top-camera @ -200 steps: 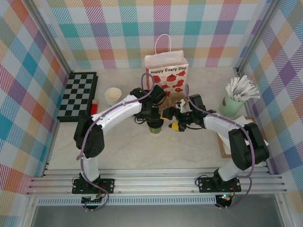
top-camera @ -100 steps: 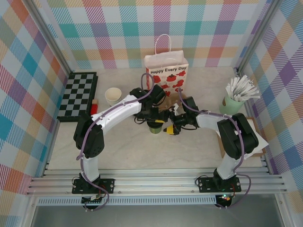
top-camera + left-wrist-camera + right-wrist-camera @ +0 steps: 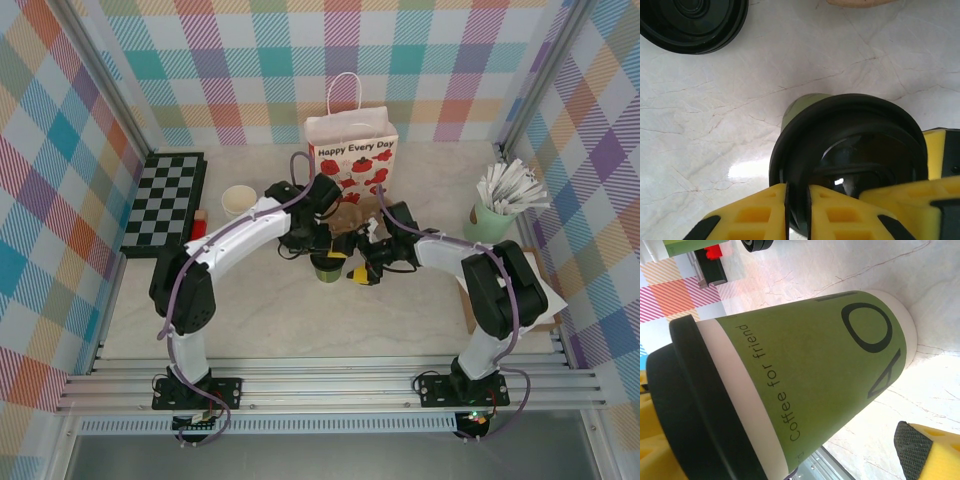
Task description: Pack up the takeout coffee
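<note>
Green-banded cream paper cup with a black plastic lid (image 3: pixel 327 270) stands mid-frame on the marble table (image 3: pixel 260 320), just below the white flower-printed bag (image 3: pixel 352 150). Left pincer (image 3: pixel 797 200) sits narrow astride the lid rim, gripping or not I cannot tell. Right pincer (image 3: pixel 362 270) gapes wide around the cup, seemingly to take it over.

The pale, marble-veined table (image 3: pixel 260 310) carried a checkered board (image 3: pixel 168 200) along its left wall, with a small red thing (image 3: pixel 200 216) and an open cream cup (image 3: pixel 238 203) just beside it. A paper bag with a red print (image 3: pixel 352 165) stood upright at the far middle, and in front of it stood a green coffee cup with a black lid (image 3: pixel 327 268), while the left wrist view showed another black lid (image 3: pixel 692 22) lying on the marble near that cup. Toward the right wall stood a mint cup of white sticks (image 3: pixel 488 225), and nearer than it a brown board (image 3: pixel 467 305) lay flat with a white sheet (image 3: pixel 552 298) on it.
</note>
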Robot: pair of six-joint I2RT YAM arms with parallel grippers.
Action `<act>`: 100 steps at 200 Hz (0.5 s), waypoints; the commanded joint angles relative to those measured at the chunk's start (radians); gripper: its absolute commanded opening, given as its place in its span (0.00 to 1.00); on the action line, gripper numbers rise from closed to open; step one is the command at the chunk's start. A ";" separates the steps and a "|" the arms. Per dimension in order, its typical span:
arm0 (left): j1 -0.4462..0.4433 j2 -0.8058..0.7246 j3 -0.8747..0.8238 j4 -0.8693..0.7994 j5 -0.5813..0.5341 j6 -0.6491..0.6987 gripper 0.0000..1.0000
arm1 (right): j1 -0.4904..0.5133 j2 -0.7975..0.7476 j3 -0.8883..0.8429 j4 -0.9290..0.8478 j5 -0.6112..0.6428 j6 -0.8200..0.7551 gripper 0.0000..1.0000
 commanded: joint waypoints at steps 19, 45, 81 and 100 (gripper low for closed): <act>0.031 -0.144 -0.009 0.047 0.077 0.013 0.20 | 0.008 -0.011 0.022 -0.123 0.107 -0.013 0.98; 0.051 -0.200 -0.040 0.066 0.046 0.006 0.27 | 0.012 -0.029 0.044 -0.145 0.115 -0.030 0.99; 0.074 -0.299 -0.132 0.113 -0.065 -0.013 0.72 | 0.027 -0.079 0.136 -0.291 0.214 -0.175 1.00; 0.090 -0.342 -0.196 0.128 -0.142 -0.074 0.97 | 0.036 -0.091 0.202 -0.384 0.266 -0.276 1.00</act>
